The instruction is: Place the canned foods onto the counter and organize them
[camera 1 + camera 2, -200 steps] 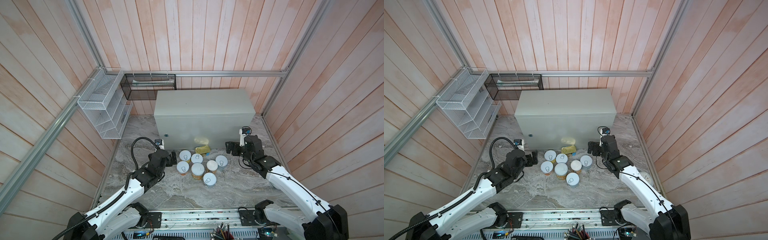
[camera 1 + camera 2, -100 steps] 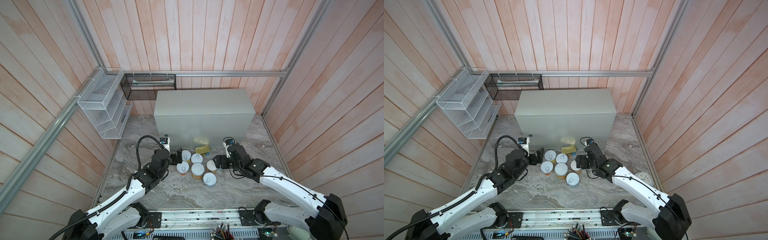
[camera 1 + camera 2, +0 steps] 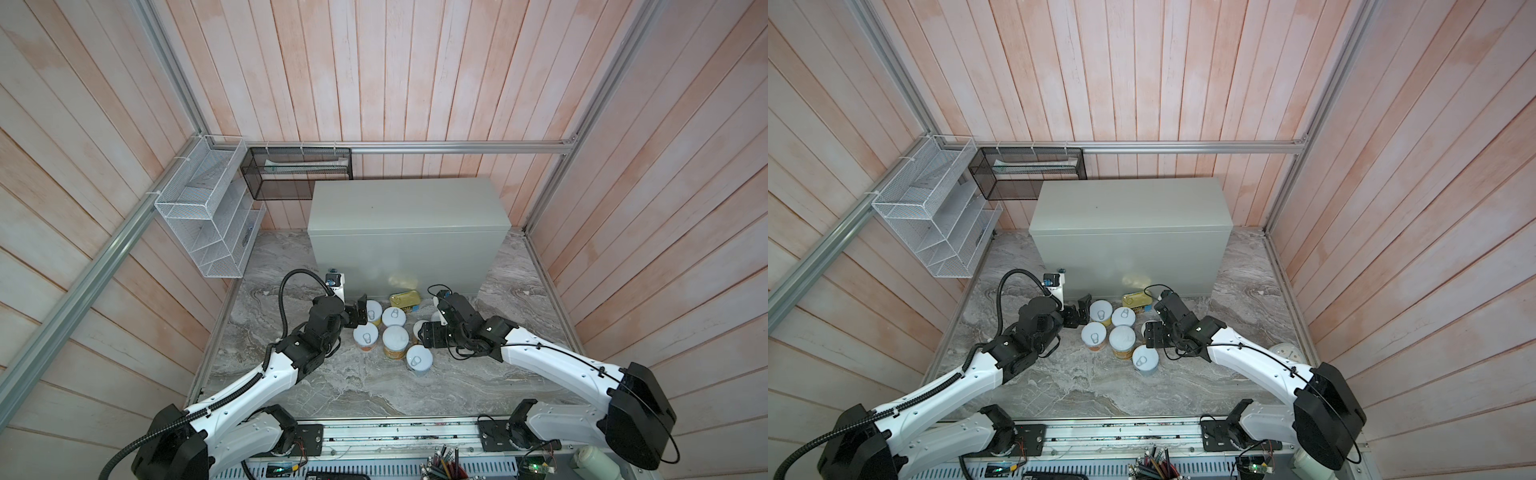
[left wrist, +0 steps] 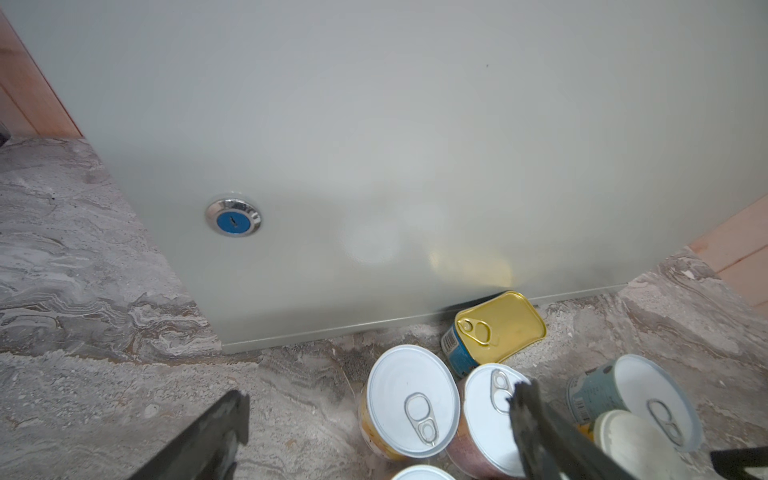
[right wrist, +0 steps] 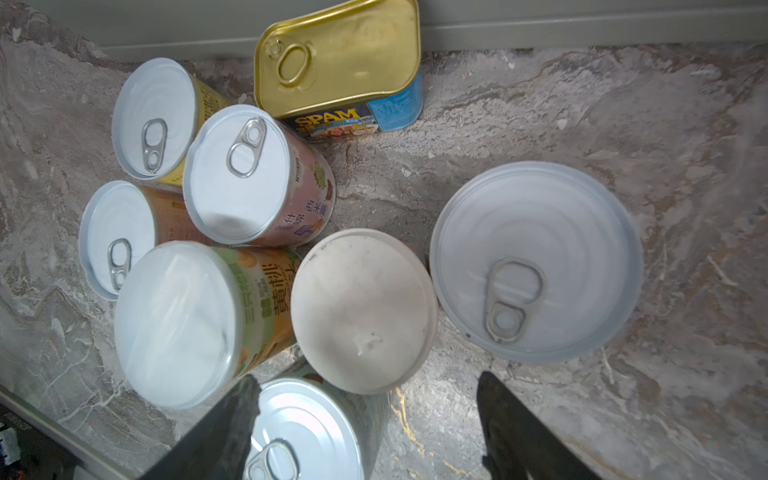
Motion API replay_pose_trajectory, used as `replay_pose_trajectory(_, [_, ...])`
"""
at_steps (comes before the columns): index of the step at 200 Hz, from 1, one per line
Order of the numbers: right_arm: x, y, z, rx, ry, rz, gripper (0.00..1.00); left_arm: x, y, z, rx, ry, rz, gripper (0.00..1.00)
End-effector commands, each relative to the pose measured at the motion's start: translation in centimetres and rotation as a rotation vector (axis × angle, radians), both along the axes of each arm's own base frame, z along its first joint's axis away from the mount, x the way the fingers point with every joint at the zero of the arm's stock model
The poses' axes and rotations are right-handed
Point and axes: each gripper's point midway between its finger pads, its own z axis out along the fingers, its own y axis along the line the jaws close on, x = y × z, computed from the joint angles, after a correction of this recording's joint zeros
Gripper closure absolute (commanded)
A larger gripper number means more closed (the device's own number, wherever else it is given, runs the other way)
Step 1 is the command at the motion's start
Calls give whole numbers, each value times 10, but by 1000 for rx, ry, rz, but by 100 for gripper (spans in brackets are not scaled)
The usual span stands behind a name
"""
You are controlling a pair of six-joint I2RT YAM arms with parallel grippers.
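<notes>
Several round canned foods stand clustered on the marble in front of the grey counter [image 3: 409,208], beside a gold-topped tin [image 3: 405,300]. My left gripper [image 3: 361,313] is open, and in the left wrist view its jaws [image 4: 380,411] straddle the yellow-labelled can [image 4: 413,401], one finger lying over the pink can [image 4: 490,415]. My right gripper [image 3: 428,332] hangs over the cluster's right side, partly hiding two cans. In the right wrist view it [image 5: 365,415] is open, with a silver-topped can [image 5: 303,432] under one finger and a cream-topped can [image 5: 363,309] just ahead.
A white wire basket [image 3: 208,224] and a black mesh basket [image 3: 297,172] hang on the left and back walls. Wooden walls and aluminium rails close in the marble floor [image 3: 374,390]. The counter's round lock [image 4: 233,217] faces the left arm.
The right arm has swung in from the right onto the can cluster and its jaws have narrowed. The left gripper has moved slightly nearer the yellow can.
</notes>
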Motion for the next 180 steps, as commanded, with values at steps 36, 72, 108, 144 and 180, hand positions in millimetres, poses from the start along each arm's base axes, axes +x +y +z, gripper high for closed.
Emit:
replay_pose_trajectory(36, [4,18,-5,73,45,-26,20,11,-3,9,21,-49,17,0])
replay_pose_trajectory(72, [6,21,-11,82,58,-42,20,12,-4,5,10,-52,23,0])
replay_pose_trajectory(108, [11,21,-15,36,72,-51,25,12,-4,1,16,-49,19,0])
replay_pose_trajectory(144, [17,15,-19,-20,64,-78,27,10,-1,-6,23,-36,28,0])
replay_pose_trajectory(180, [23,15,-19,-39,49,-87,28,10,2,-10,26,-32,39,0])
